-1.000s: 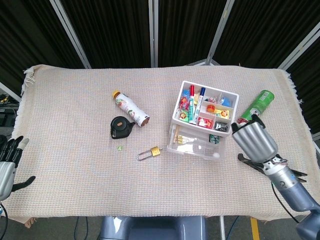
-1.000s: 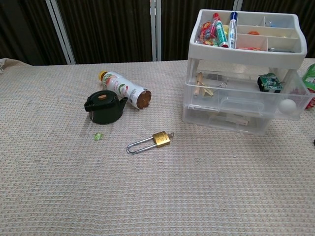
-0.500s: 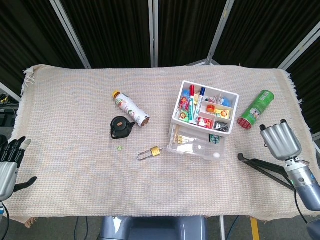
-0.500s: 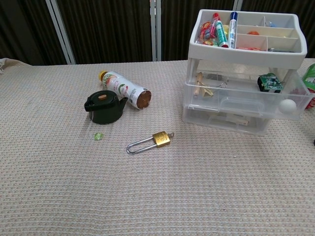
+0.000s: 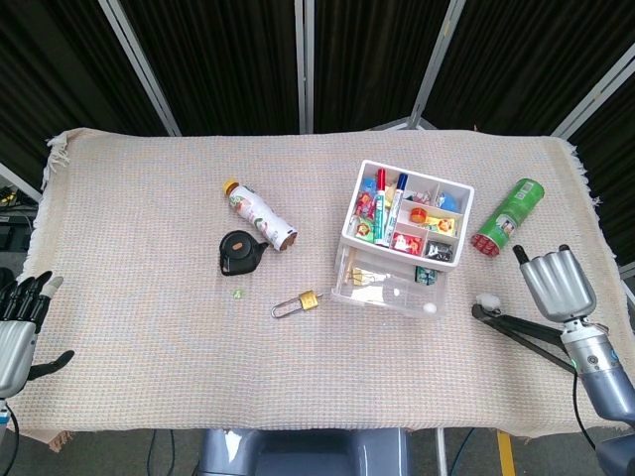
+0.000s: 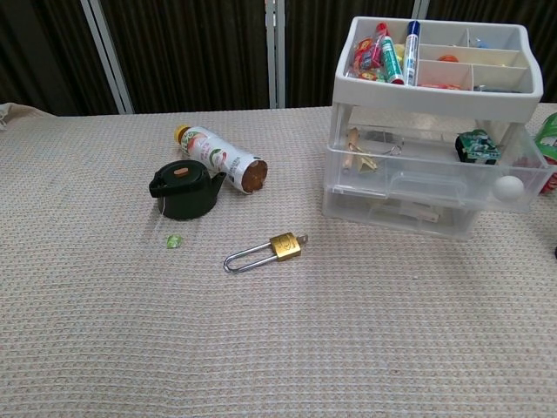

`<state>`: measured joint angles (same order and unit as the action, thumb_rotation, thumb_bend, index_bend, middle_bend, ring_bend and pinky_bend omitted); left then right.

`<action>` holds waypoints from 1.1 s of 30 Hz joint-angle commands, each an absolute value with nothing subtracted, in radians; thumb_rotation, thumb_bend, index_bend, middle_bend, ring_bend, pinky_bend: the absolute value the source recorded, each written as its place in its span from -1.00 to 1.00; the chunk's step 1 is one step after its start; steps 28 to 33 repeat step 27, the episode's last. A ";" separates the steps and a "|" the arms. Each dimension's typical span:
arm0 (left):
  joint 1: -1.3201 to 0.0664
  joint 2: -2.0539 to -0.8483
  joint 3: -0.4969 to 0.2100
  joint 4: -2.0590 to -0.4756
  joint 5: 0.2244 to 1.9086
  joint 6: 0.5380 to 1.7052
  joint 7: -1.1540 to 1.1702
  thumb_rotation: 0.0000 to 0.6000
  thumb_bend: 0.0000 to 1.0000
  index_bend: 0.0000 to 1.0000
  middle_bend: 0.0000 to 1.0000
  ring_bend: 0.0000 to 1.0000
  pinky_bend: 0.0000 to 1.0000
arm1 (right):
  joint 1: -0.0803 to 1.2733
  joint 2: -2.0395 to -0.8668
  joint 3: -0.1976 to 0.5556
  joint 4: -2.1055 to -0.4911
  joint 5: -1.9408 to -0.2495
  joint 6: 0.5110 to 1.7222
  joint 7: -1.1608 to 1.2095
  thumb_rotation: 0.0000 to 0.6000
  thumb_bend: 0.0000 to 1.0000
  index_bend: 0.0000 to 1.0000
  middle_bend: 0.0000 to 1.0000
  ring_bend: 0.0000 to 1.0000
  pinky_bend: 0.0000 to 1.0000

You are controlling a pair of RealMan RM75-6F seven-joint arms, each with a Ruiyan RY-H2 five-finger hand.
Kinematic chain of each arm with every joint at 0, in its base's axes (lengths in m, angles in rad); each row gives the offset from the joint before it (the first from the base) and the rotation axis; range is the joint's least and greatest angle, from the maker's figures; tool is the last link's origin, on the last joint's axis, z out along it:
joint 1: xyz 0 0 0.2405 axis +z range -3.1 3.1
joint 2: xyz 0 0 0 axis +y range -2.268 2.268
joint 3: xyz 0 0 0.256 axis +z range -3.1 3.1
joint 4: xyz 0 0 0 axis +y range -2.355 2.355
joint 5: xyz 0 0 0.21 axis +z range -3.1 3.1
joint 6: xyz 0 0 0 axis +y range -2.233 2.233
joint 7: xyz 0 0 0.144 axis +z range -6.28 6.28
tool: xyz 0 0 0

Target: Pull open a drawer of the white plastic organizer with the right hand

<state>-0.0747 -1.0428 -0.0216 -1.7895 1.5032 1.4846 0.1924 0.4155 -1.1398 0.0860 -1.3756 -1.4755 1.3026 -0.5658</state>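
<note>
The right hand (image 5: 558, 284) sits off at the counter's right edge, well clear of the organizer, holding nothing; from above only its back shows, so I cannot tell whether the fingers are spread or curled. Over on the far side, the left hand (image 5: 18, 322) hangs off the counter's near-left corner, fingers apart and empty. Now the big picture: the counter (image 5: 149, 198) is draped in a pale woven cloth, and right of centre stands the white plastic organizer (image 5: 407, 216), its top tray packed with pens and small bits. The upper clear drawer (image 6: 418, 170) already juts out toward the robot, a white ball in it plain in the chest view, with a few small items visible inside. So, judging by that, the pull looks done or nearly done, and the hand stands apart from the drawer. If more travel is wanted, the call is to bring the right hand in to the drawer's front, pinch it, and draw straight toward the robot without dragging the whole organizer. Beside the organizer lies a green can (image 5: 508, 218) on its side, between organizer and right hand. Left of centre: a tipped bottle (image 5: 258, 212), a dark teapot, a brass padlock (image 5: 300, 301), and a tiny green bead (image 5: 237, 293).
</note>
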 commanded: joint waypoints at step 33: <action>-0.076 -1.099 -0.043 -1.700 1.459 1.485 0.185 1.00 -0.79 -1.00 -1.00 -1.00 -1.00 | 0.187 -1.063 0.014 -1.619 -1.546 1.520 0.004 1.00 -0.86 -1.00 -1.00 -1.00 -1.00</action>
